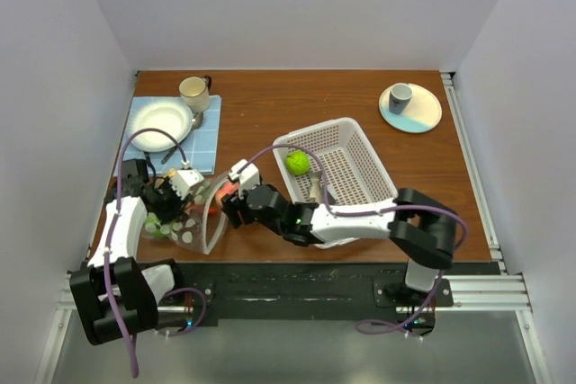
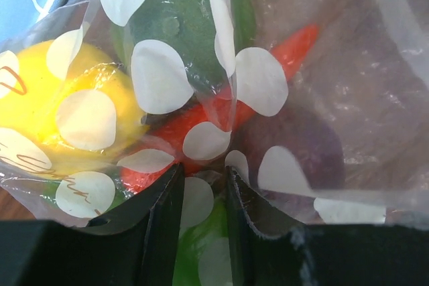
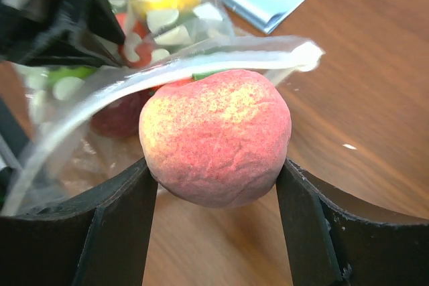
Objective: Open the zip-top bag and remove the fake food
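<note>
Clear white-dotted plastic zip-top bag (image 1: 192, 222) lies lengthwise left-right, mouth apparently rightward; left gripper (image 2: 204, 182) pinches its film; right gripper (image 3: 216, 185) clamps red-pink round fruit (image 3: 214, 132).

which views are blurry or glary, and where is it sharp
Top external: evenly lit and sharp, shadows soft. Left wrist: the zip-top bag fills the frame, its right side hazy with a pale sheen. Right wrist: the red-pink fruit is crisp, while the bag behind it at top left is out of focus.
</note>
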### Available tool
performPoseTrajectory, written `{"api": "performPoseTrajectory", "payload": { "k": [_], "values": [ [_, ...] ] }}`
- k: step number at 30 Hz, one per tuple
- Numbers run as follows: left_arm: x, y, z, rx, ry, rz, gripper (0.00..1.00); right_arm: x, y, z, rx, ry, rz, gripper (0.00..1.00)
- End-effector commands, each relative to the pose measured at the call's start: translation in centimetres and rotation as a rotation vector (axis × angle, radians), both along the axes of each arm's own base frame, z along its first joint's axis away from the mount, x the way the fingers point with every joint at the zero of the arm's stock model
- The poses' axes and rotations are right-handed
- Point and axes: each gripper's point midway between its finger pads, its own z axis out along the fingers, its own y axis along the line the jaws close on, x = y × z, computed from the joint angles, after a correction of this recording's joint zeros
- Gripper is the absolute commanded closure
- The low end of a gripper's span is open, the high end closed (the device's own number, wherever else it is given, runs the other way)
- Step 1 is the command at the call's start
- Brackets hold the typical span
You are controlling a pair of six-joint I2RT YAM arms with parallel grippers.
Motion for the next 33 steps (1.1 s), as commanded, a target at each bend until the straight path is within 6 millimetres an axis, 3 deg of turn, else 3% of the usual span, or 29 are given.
{"api": "performPoseTrajectory", "payload": {
  "k": [1,5,7,8,12,16,17,19,20,26,29,32,33],
  "values": [
    [0.6,0.0,0.4,-0.008,-0.023,-0.005,0.64,1.0,-3.5,5.3,0.004,-0.108,-0.085,0.56],
    [0.8,-0.1,0.5,-0.018,-0.026,-0.003,0.64,1.6,-8.9,6.6,-0.081,-0.114,-0.164,0.56],
    [0.8,-0.1,0.4,-0.022,-0.028,-0.003,0.64,2.2,-12.1,5.6,-0.134,-0.097,-0.229,0.56],
    [0.8,-0.2,0.5,-0.024,-0.028,-0.003,0.64,2.7,-13.9,6.9,-0.117,-0.111,-0.290,0.57],
    [0.9,-0.2,0.6,-0.029,-0.028,0.000,0.64,4.9,-20.8,6.2,-0.118,-0.085,-0.533,0.57],
    [1.3,-0.7,1.8,-0.069,-0.033,0.012,0.69,6.1,-23.8,5.3,-0.172,-0.058,-0.668,0.42],
    [1.6,-0.8,2.3,-0.078,-0.042,0.021,0.81,6.2,-23.9,5.0,-0.187,-0.057,-0.680,0.29],
    [2.6,-1.1,4.4,-0.106,-0.064,0.049,0.95,6.5,-24.1,4.6,-0.215,-0.054,-0.710,0.14],
    [3.7,-1.1,6.4,-0.110,-0.108,0.050,1.00,6.6,-23.9,4.6,-0.212,-0.051,-0.714,0.11],
    [5.0,-3.5,14.0,-0.218,-0.219,0.010,1.00,6.7,-21.9,5.2,-0.155,-0.014,-0.674,0.02],
    [4.7,-3.7,14.9,-0.224,-0.225,0.011,1.00,5.7,-19.8,5.5,-0.114,-0.008,-0.605,0.01],
    [4.7,-2.4,12.9,-0.156,-0.219,0.053,1.00,4.2,-17.2,6.1,-0.109,-0.032,-0.538,0.01],
    [4.7,-1.6,11.9,-0.130,-0.212,0.078,0.85,3.8,-16.5,6.4,-0.105,-0.040,-0.518,0.01]
  ]
}}
